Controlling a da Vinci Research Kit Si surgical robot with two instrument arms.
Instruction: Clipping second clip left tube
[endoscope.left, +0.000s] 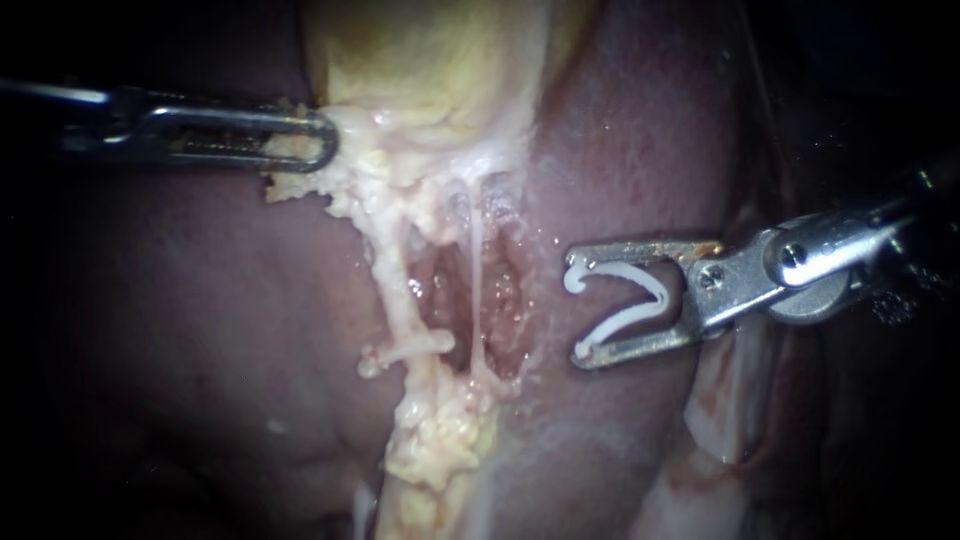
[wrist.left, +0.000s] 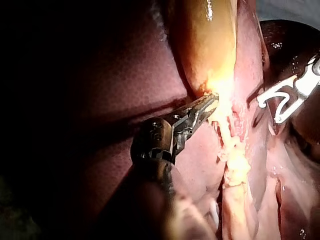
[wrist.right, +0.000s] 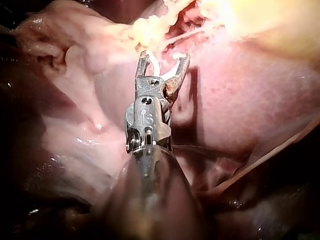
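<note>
— Starting with the left instrument. Enters from the left, lying level. Clamped on the pale fatty tissue at the foot of the gallbladder, gripping it from both sides and showing no gap in the left wrist view.

— Agreed. Moving to the right instrument.

— Enters from the right with jaws spread wide, yet holding. Carries a white clip with one leg seated along each jaw, opening towards the tubes.

— Touching any tissue?

— Hangs over the liver, apart from both tubes. Sits nearer the right tube, a thin white strand, than the left tube.

— Locating the left tube, please.

— Runs from the gripped fatty tissue down and slightly rightward to a lump of yellow fat. Borders a raw red hollow on that hollow's left side. Looks thicker and creamier than its neighbour.

— Anything on it?

— Crossed near the lower end by a pale bar with a knob at one tip. Shaped like a closed clip, though cannot say for certain.

— Checking the right wrist view?

— Shows the same spread jaws with the clip between them, pointing at bright pale tissue ahead. Cannot make out the tubes there.
</note>
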